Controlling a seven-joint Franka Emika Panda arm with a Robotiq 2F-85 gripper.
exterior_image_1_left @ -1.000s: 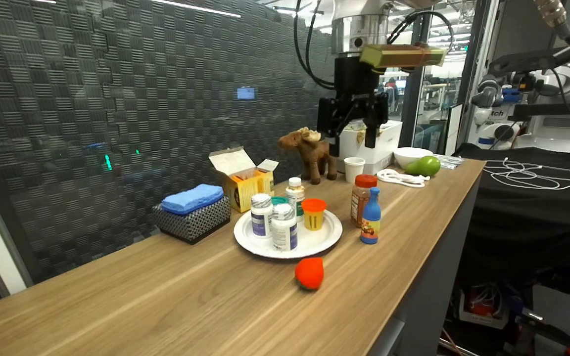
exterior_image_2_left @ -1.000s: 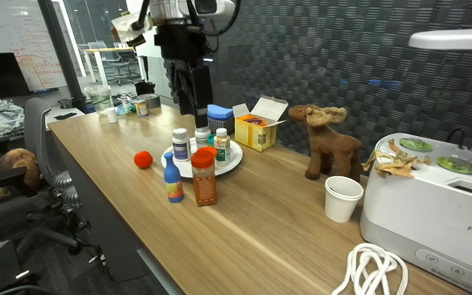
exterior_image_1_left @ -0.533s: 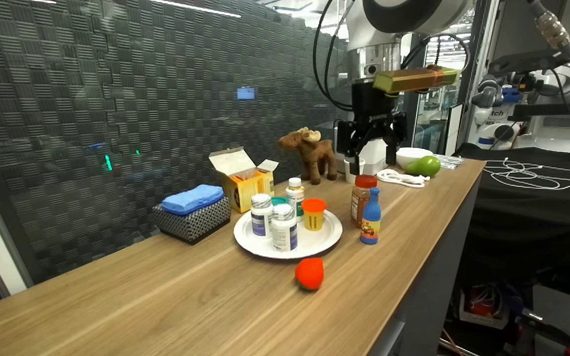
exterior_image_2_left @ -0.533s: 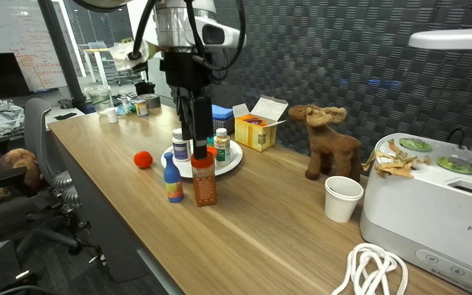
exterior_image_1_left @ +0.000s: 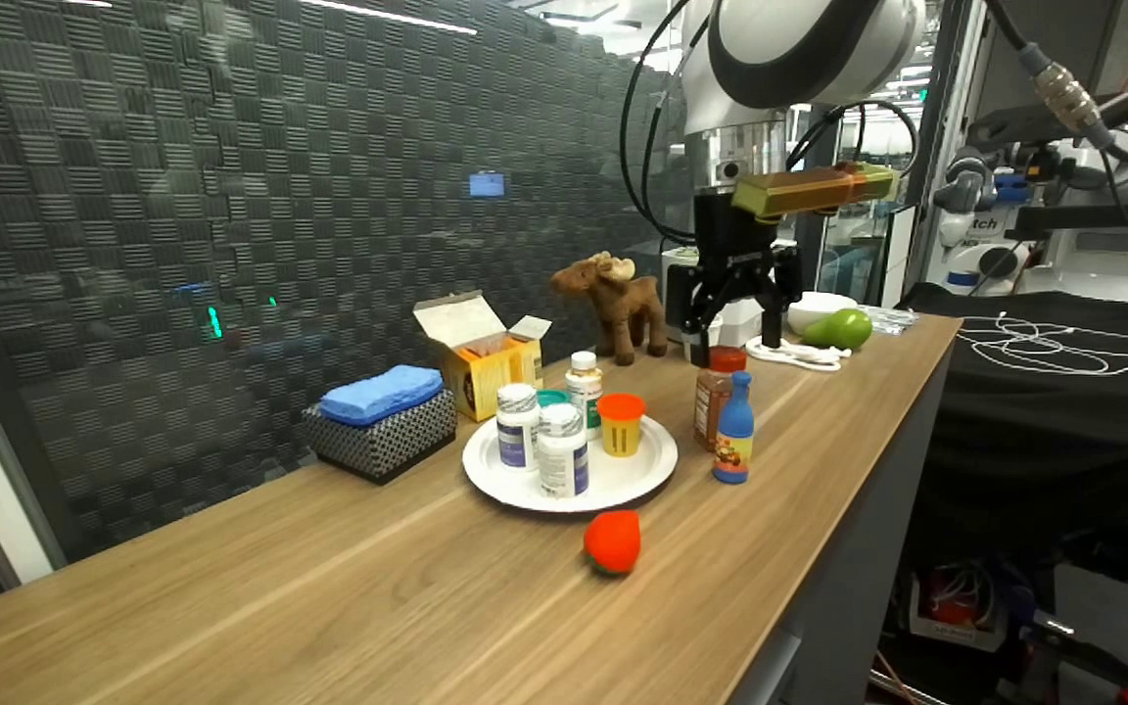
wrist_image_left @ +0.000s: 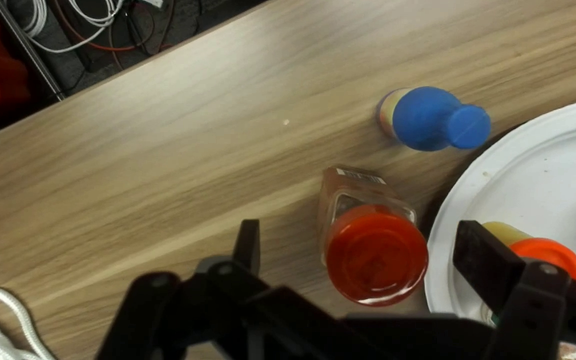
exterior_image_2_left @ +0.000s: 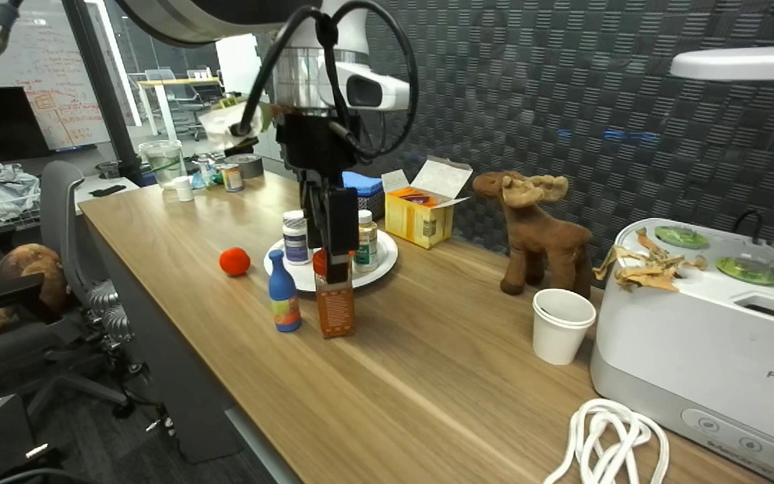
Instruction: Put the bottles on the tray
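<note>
My gripper (wrist_image_left: 360, 241) is open, its two dark fingers wide apart. Between them in the wrist view shows the red lid of a spice jar (wrist_image_left: 377, 257), with a gap on either side. In an exterior view the fingertips hang at about lid height by the upright jar (exterior_image_1_left: 711, 406). A blue bottle (exterior_image_1_left: 734, 431) stands beside it on the table. Both are just off the round white tray (exterior_image_1_left: 642, 480). The tray carries two white bottles (exterior_image_1_left: 562, 460), a green-labelled bottle (exterior_image_1_left: 584, 387), an orange-lidded yellow tub (exterior_image_1_left: 621, 434) and a teal-lidded thing (exterior_image_1_left: 552, 398), mostly hidden.
A red strawberry-like object (exterior_image_1_left: 613, 541) lies near the tray. Behind are an open yellow box (exterior_image_2_left: 420, 218), a blue cloth (exterior_image_1_left: 383, 394) on a patterned box, and a brown toy moose (exterior_image_2_left: 541, 235). Paper cups (exterior_image_2_left: 562, 329), a white cord (exterior_image_2_left: 609, 437) and a white appliance (exterior_image_2_left: 709, 349) stand further along.
My gripper has come down and over toward the red-lidded jar, its fingers staying apart. The jar, the blue bottle and the things on the tray have not moved.
</note>
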